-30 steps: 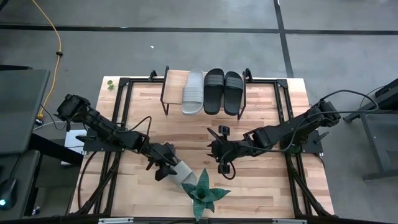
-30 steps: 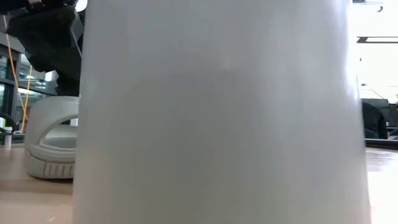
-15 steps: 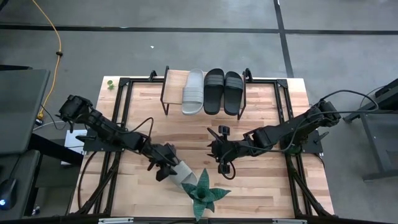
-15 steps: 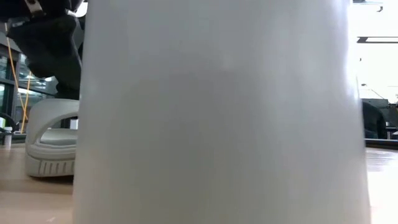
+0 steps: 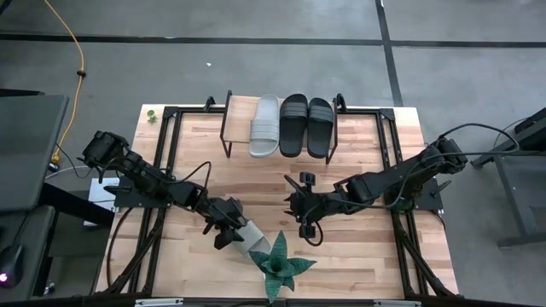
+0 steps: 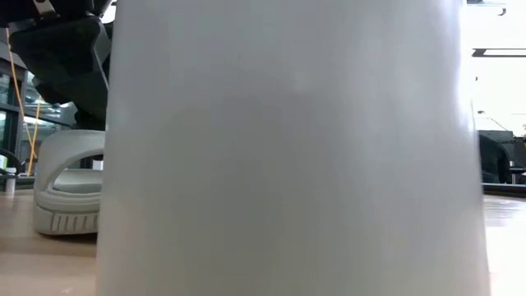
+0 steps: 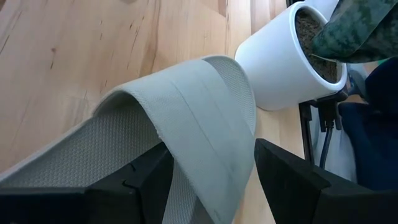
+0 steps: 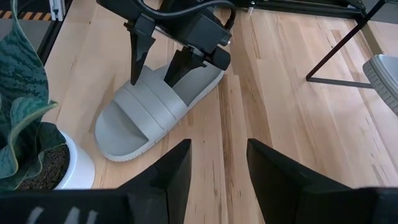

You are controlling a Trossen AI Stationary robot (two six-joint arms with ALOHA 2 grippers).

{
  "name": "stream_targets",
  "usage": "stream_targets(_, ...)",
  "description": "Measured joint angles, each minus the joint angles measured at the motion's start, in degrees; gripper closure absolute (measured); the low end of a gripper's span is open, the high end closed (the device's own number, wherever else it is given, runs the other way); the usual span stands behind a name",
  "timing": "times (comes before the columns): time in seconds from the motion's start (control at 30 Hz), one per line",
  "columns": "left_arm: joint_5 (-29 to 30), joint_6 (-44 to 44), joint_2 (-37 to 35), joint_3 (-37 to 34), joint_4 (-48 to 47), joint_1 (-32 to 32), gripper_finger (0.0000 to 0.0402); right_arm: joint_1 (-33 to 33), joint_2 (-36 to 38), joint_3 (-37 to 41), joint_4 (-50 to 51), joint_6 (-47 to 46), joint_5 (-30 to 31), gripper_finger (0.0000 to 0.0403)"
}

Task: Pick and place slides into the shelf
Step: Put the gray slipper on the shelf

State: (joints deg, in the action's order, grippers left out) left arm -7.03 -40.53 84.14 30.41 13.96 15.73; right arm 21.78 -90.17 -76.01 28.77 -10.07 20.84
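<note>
Left gripper point(image 5: 223, 228) sits low over the near-centre of the tabletop point(image 5: 358, 247), its fingers point(image 8: 138, 46) straddling the ribbed strap of a pale grey-beige slide point(image 8: 152, 109); the fingers are spread to either side of the strap, not clamped on it. That slide lies flat on the wood, toe end just beside the white plant pot point(image 7: 283, 59) holding the green plant point(image 5: 279, 266). Right gripper point(image 5: 300, 207) hovers near table centre, fingers apart and empty, facing the left gripper. The shelf point(image 5: 239, 119) stands at the far edge and carries the second pale slide point(image 5: 265, 125) and two black slides point(image 5: 306, 125) side by side. The low view is mostly blocked by the pot, with the slide's end visible beside it.
</note>
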Motion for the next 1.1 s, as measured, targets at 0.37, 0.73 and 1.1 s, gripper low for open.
stream_targets(0.37, 0.0, 0.09, 0.0, 0.0, 0.0, -0.02, 0.0255, 0.0, 0.0, 0.0, 0.02, 0.0, 0.0, 0.0256)
stream_targets(0.73, -0.02, 2.99, 0.0, 0.0, 0.11, -0.02, 0.0394, 0.0, 0.0, 0.0, 0.04, 0.02, 0.0, 0.0256)
stream_targets(1.1, -0.67, 4.25, 0.0, 0.02, 0.09, -1.23, 0.0394, 0.0, 0.0, 0.0, 0.04, 0.02, 0.0, 0.0256)
